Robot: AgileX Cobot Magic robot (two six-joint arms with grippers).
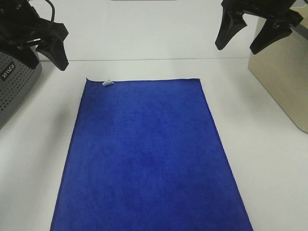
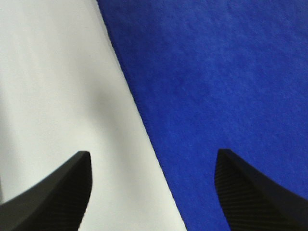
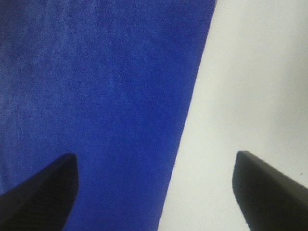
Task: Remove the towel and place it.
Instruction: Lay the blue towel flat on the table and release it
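A deep blue towel fills the near and middle part of the scene. It lies flat and smooth on a white table, its near end running out of the overhead view. A small white tag sits at its far left corner.

Beyond the far corners, two black grippers hang above the table. The left gripper has its fingers partly open and holds nothing; its wrist view looks down on the towel's left edge. The right gripper is spread and likewise empty, with the towel's right edge below it.

A grey perforated container stands at the far left, and a pale beige container at the far right, both apart from the towel.

The cloth looks fuzzy, soft and light. It would probably sag and fold once lifted. As it lies flat, the far corners or side edges seem the best places to pinch.
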